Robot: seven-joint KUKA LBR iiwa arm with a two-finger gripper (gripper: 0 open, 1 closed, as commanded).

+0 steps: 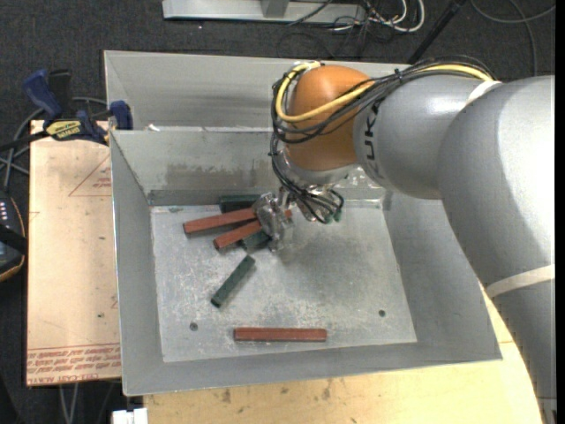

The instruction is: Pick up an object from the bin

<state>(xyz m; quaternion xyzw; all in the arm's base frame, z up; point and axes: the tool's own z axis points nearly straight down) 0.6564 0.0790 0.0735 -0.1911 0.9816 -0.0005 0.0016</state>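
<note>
leaning in over the right rim of the grey bin (132, 263), the arm holds its gripper (274, 225) low at the right end of a small heap of bars near the middle of the back wall. nearest to it lie a tilted red-brown bar (237, 235), a longer red-brown bar (210, 224) just behind, and a dark green bar (237, 204) at the wall's foot. whether the gripper is open or closed i cannot tell. a second green bar (232, 282) lies apart toward the centre, and a lone red-brown bar (280, 334) lies along the front edge.
</note>
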